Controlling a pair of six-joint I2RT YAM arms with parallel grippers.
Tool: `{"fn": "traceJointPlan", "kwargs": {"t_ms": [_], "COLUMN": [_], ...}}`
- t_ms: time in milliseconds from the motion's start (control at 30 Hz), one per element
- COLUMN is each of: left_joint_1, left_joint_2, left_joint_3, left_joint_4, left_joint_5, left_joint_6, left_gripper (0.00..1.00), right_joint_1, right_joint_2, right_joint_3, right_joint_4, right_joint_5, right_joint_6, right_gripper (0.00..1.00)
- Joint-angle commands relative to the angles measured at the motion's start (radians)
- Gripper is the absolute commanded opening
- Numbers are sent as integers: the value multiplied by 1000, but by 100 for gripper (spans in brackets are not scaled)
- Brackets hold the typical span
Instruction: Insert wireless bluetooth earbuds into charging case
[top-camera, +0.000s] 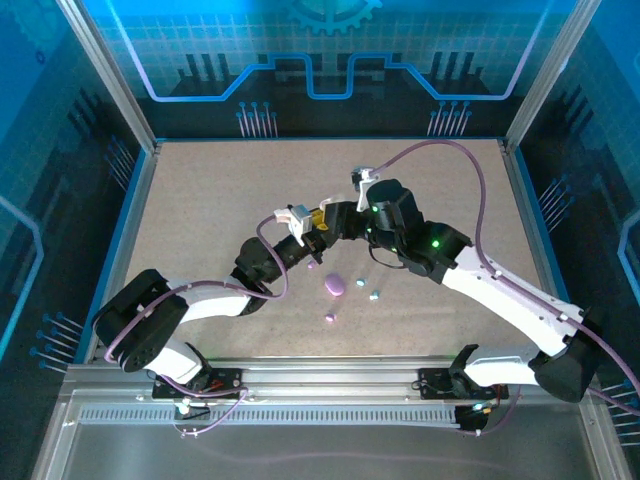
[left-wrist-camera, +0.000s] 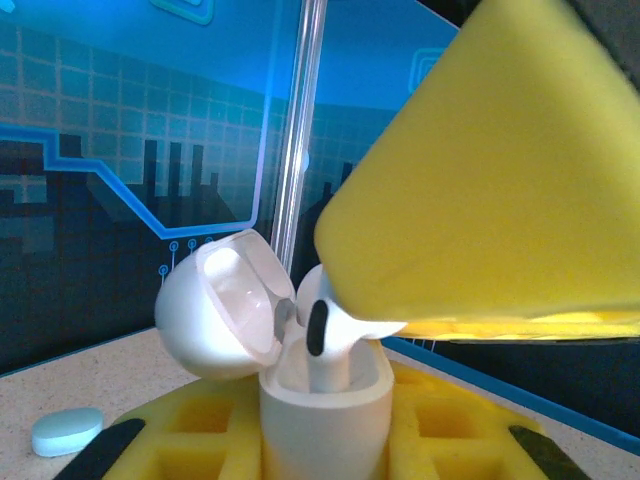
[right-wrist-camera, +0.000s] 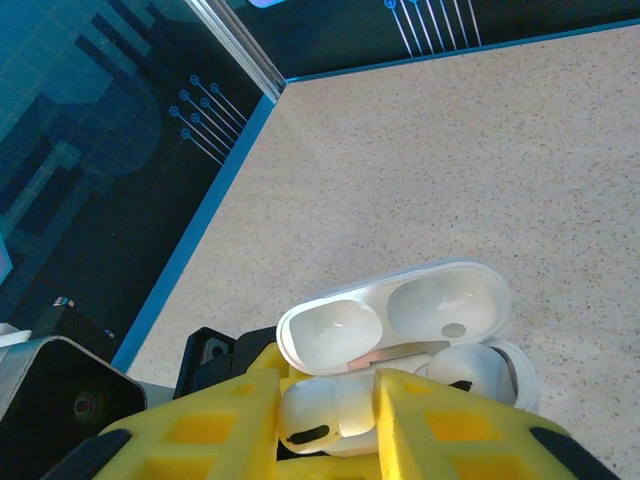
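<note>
The speckled table carries both arms, which meet over its middle. The left hand is clamped on the body of a white case and holds it upright off the table, with the lid swung open. The right hand reaches in from the other side. Its yellow fingers are pinched narrow on a white earbud, whose stem is partly down in one socket of that case. A closed purple case lies on the table just in front of the hands. Near it are loose buds, two pale blue and one purple.
</note>
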Motion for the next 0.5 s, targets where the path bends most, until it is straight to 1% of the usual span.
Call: {"fn": "traceJointPlan", "kwargs": {"t_ms": [0, 200, 467], "left_joint_1": [-5, -5, -5], "left_joint_2": [-16, -15, -16], "left_joint_3": [15, 15, 11], "left_joint_4": [88, 88, 86], "left_joint_5": [-12, 13, 14], "left_joint_6": [16, 20, 22], "left_gripper": [19, 19, 19], "right_joint_1": [14, 13, 14], "right_joint_2": [-9, 6, -6], "right_joint_3": [20, 56, 76], "right_joint_4": [-45, -71, -78], "right_joint_5": [31, 28, 16], "right_joint_6": [-14, -28, -36], "right_gripper": [33, 38, 43]}}
